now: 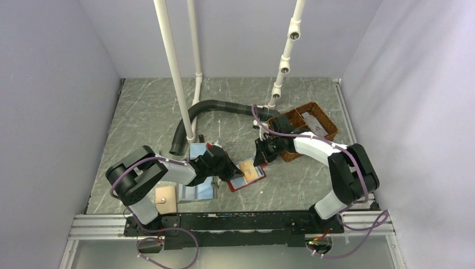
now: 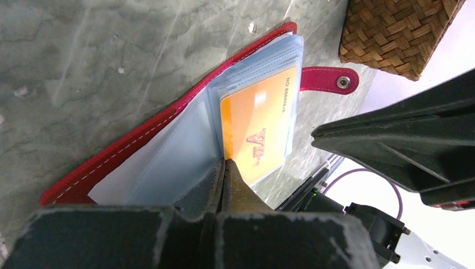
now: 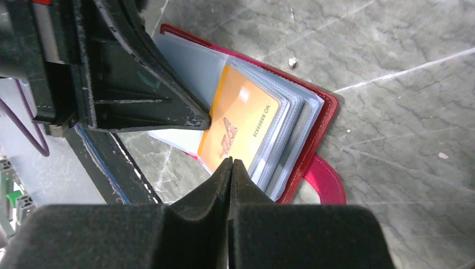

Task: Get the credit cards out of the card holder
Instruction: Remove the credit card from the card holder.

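Left gripper point(image 2: 225, 167): your jaws are pressed together, tips down at the fold of the red card holder point(image 2: 129, 147), which lies spread open on the marble table point(image 2: 84, 67). Right gripper point(image 3: 231, 165): your jaws are closed too, tips meeting at the near edge of the orange credit card point(image 3: 240, 126), which sits in a clear sleeve. Wicker basket point(image 1: 313, 120) near, behind.

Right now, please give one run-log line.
left gripper: shut, tip on open red card holder | right gripper: shut at tan-orange credit card | card: in holder
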Tool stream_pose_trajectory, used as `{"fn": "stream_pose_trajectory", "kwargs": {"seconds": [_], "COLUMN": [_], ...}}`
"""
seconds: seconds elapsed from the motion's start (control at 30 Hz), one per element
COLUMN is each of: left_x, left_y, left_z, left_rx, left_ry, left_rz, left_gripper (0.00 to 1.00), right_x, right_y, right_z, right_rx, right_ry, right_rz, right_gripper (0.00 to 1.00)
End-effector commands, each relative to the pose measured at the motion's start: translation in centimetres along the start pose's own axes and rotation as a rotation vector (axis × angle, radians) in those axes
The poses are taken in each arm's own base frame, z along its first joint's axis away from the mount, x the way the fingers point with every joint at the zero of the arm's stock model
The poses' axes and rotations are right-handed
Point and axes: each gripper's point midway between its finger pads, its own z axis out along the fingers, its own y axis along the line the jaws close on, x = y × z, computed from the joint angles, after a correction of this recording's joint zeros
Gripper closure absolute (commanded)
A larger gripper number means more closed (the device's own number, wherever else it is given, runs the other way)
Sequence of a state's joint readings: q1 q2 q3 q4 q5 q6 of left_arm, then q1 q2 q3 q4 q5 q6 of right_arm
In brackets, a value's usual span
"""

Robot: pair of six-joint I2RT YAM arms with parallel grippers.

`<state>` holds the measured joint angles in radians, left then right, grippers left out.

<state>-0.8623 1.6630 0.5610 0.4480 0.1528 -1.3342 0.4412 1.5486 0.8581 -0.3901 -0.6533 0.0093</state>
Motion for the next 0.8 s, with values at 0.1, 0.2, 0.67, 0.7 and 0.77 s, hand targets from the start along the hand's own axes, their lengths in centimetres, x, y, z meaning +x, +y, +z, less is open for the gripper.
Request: {"fn": "stream_pose_trajectory", "kwargs": {"seconds": [0.1, 0.2, 0.67, 0.7, 0.77], "left_x": [-0.1, 0.0, 0.1, 0.1, 0.1], "left_y": [-0.8, -0.8, -0.9, -0.9, -0.7], "left_z": [-0.4, -0.3, -0.4, -0.4, -0.4], "left_rx": [0.004, 0.009, 0.053, 0.063, 0.064], "left_ry": [0.007, 0.013, 0.002, 0.002, -0.003], "left_rz": [0.044, 0.043, -0.006, -0.011, -0.027], "left_gripper": [1.0, 1.0, 0.69, 0.69, 0.71], "right_x": [0.0, 0.3, 1.8, 1.9, 1.9], "right_y": [-1.3, -1.9, -1.3, -1.3, -1.2], "right_z": [1.0, 1.4, 2.8, 2.8, 2.9], "right_rx": [0.019, 0.036, -0.024, -0.023, -0.026], "right_ry": [0.048, 0.061, 0.125, 0.127, 0.13], "right_rz": [0.01, 0.021, 0.056, 0.057, 0.059], "right_gripper": [1.0, 1.0, 1.0, 1.0, 1.0]}}
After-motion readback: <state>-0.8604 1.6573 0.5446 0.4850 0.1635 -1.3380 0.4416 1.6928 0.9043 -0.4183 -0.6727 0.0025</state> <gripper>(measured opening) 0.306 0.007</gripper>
